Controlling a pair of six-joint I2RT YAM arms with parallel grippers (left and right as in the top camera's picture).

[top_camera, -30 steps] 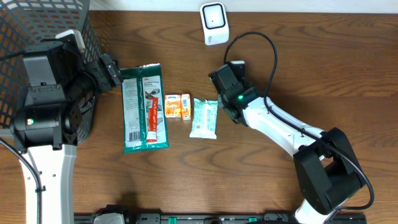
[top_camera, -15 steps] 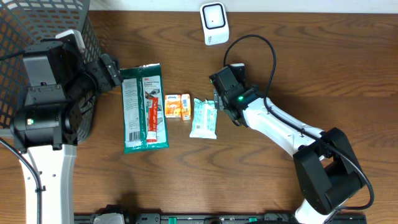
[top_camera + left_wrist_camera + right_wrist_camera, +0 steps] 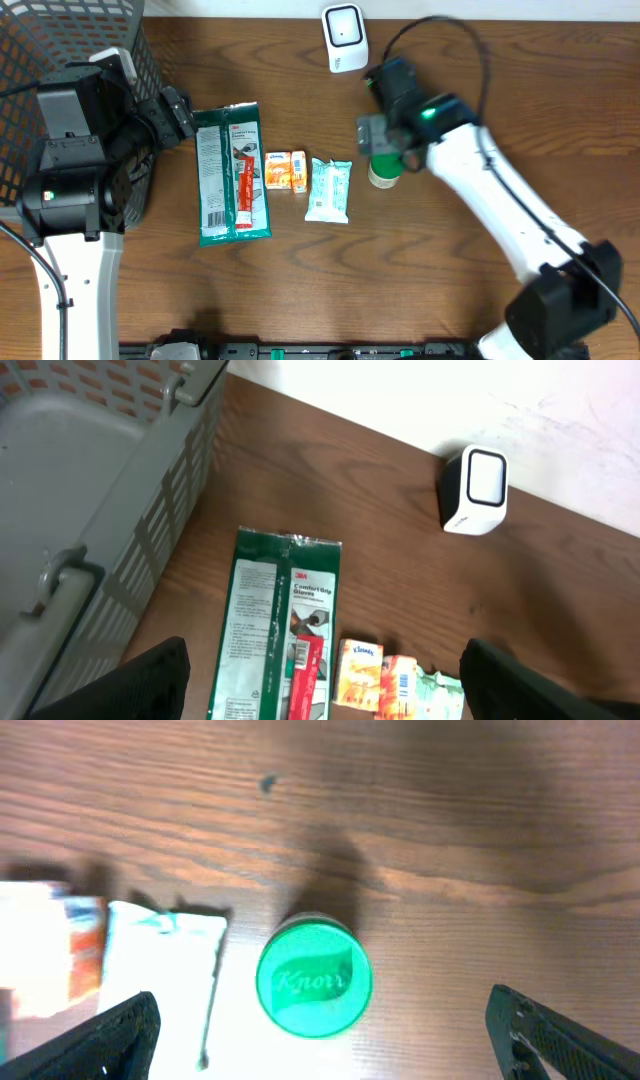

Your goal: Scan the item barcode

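A small jar with a green Knorr lid (image 3: 383, 175) (image 3: 314, 978) stands upright on the wooden table, just right of a teal tissue pack (image 3: 329, 189) (image 3: 165, 980). My right gripper (image 3: 386, 138) (image 3: 322, 1028) hovers over the jar, blurred in the overhead view. Its jaws are open wide to either side of the lid and touch nothing. The white barcode scanner (image 3: 343, 37) (image 3: 476, 490) stands at the table's far edge. My left gripper (image 3: 180, 112) (image 3: 320, 682) is open and empty beside the basket.
A green 3M glove package (image 3: 233, 172) (image 3: 285, 625) and an orange Kleenex pack (image 3: 286, 170) (image 3: 378, 678) lie left of the teal pack. A grey wire basket (image 3: 60, 40) (image 3: 90, 480) fills the far left corner.
My right gripper opened wider, lifted and swung toward the scanner, uncovering the green-lidded jar standing beside the teal pack. The left arm has not moved.
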